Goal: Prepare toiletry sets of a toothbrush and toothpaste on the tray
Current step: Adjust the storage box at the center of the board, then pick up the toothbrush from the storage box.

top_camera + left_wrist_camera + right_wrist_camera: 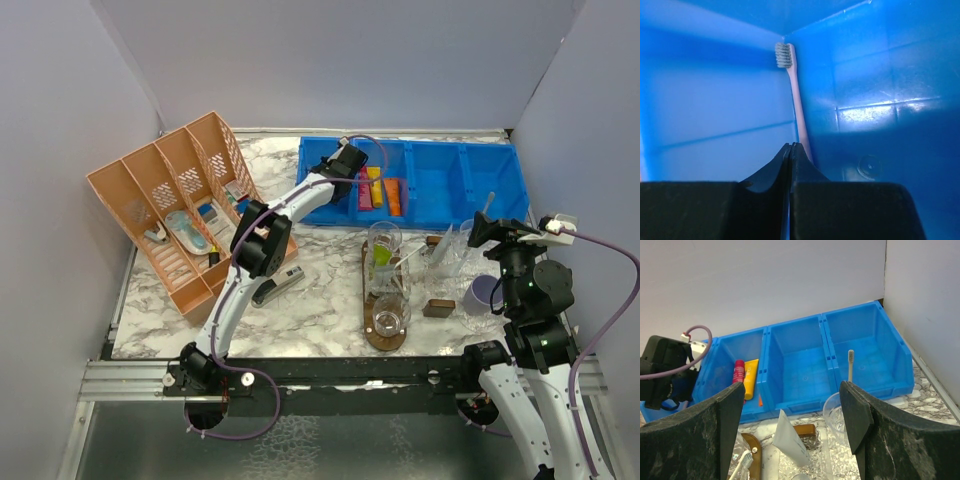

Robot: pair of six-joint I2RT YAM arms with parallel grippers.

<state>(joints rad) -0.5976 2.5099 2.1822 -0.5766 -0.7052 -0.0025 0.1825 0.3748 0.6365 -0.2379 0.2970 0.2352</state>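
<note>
Upper centre, left gripper [791, 146] clenched in a tight corner of the blue bin [890, 75], toothbrush [794, 90] beside its tips; right gripper [792, 387] released.

Pale grey walls [350, 60], marbled tabletop [320, 300]

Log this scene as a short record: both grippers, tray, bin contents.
left gripper: shut, inside blue plastic compartmented bin, beside pale pink toothbrush; grip unclear
right gripper: open, holding nothing
dark brown wooden tray: clear plastic tumblers on it; lime green tube in the far one
bin contents: coloured squeeze tubes in one compartment
</note>
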